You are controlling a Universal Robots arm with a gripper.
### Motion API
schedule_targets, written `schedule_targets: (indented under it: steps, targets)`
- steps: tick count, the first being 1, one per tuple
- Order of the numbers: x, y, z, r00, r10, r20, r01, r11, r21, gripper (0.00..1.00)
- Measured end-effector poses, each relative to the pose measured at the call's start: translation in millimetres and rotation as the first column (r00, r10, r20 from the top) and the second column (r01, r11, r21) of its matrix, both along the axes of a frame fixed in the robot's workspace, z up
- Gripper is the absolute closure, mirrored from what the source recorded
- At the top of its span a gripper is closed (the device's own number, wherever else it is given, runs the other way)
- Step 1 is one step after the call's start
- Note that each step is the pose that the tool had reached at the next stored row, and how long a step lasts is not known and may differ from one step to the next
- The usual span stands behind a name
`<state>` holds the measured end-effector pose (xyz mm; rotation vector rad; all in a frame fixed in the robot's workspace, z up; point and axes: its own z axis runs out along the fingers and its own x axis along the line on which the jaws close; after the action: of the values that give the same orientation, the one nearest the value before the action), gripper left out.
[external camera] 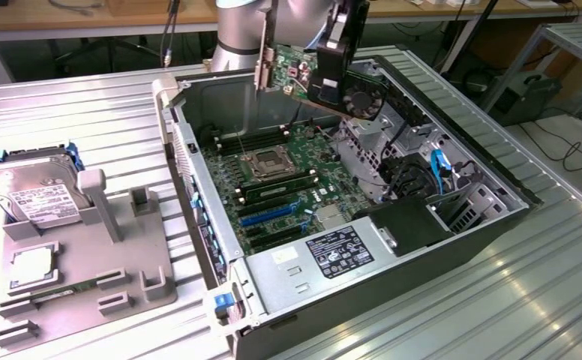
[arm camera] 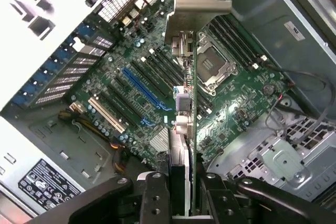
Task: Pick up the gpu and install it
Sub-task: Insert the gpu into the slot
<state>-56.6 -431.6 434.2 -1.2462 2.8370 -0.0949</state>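
1. above the open computer case (external camera: 391,292), the gpu (external camera: 316,75) hung in the air, fan facing the exterior camera, clear of the motherboard (external camera: 281,187).
2. the gripper (arm camera: 181,195) had its fingers (arm camera: 156,195) clamped on the card's edge.
3. off at the exterior view's left, a hard drive (external camera: 36,191) sat in a grey holder (external camera: 121,262).
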Motion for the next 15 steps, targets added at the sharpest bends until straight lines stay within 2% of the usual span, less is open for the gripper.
schedule_targets:
  steps: [2, 6, 8, 10, 11, 12, 13, 15]
  targets:
    - [0.0, 0.0, 0.0, 0.9974, 0.071, 0.0000, -0.071, 0.9974, 0.0000, 0.72]
    - [0.0, 0.0, -0.1, 0.9889, 0.149, 0.0001, -0.149, 0.9889, -0.0001, 0.72]
    - [0.0, 0.0, -0.2, 0.9701, 0.243, 0.0000, -0.243, 0.9701, 0.0000, 0.72]
    - [0.0, 0.0, -0.4, 0.9365, 0.351, 0.0000, -0.351, 0.9365, -0.0001, 0.72]
    - [0.0, 0.0, -0.6, 0.9169, 0.399, -0.0001, -0.399, 0.9169, 0.0000, 0.72]
    - [0.0, 0.0, -0.9, 0.8931, 0.450, 0.0000, -0.450, 0.8931, 0.0000, 0.72]
    - [0.0, 0.0, -1.1, 0.8756, 0.483, -0.0001, -0.483, 0.8756, 0.0000, 0.72]
    - [0.0, 0.0, -1.6, 0.8253, 0.565, 0.0000, -0.565, 0.8253, -0.0001, 0.72]
